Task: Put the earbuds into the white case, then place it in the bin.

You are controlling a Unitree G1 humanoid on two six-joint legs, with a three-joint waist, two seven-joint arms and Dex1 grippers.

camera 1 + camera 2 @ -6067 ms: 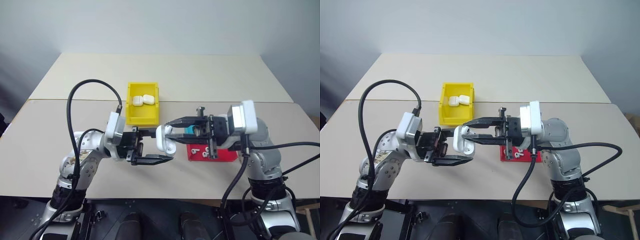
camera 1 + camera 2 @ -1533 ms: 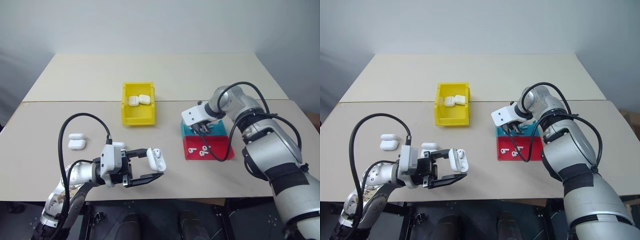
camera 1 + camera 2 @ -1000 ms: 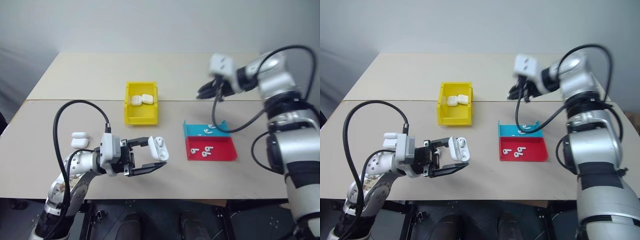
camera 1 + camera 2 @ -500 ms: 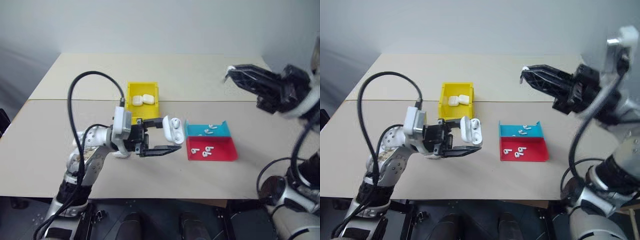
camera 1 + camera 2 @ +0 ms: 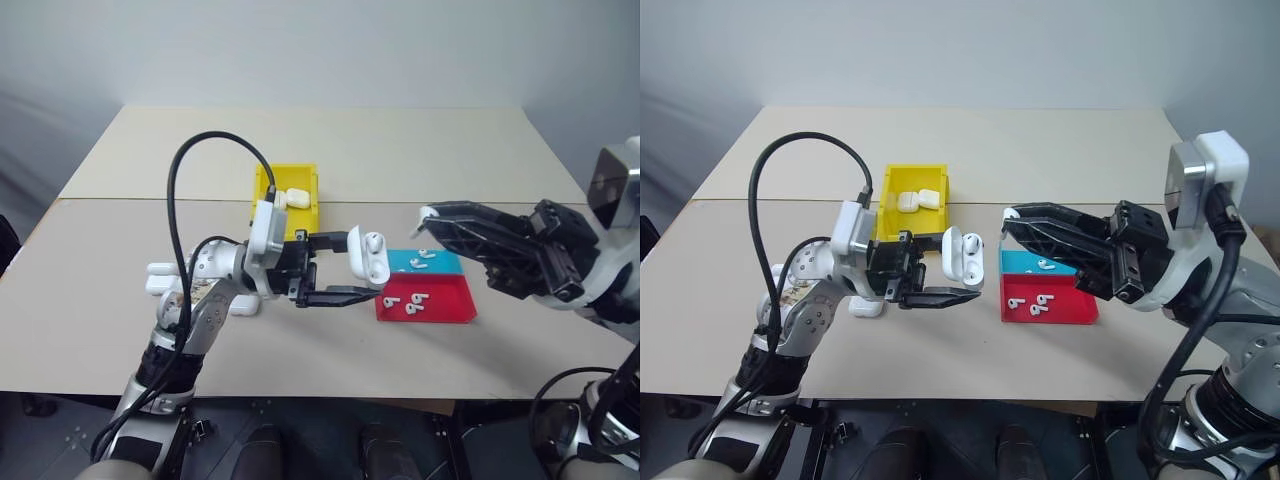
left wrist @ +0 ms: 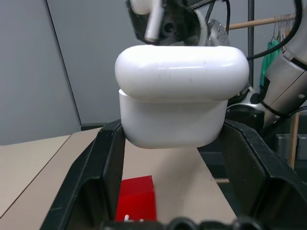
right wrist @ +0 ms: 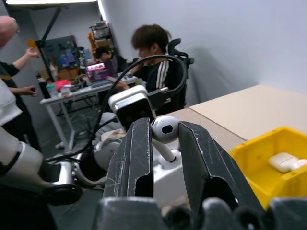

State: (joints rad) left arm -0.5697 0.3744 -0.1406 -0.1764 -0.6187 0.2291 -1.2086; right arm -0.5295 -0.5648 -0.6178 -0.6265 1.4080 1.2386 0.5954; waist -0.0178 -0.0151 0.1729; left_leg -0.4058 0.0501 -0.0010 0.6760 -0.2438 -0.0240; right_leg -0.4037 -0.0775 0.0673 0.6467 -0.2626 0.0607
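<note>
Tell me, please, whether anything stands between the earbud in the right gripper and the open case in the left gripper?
Nothing visible does. The right gripper pinches an earbud and the left gripper holds the white case up with its lid open; only open air above the table separates them.

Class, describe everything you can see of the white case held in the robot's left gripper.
The white case is small, glossy white plastic with rounded corners. Its hinged lid stands open, and one earbud already sits inside. It is held off the table, clamped between the two black fingers of the left gripper, near the blue and red trays. Just beyond it, the right gripper pinches a white earbud.
</note>
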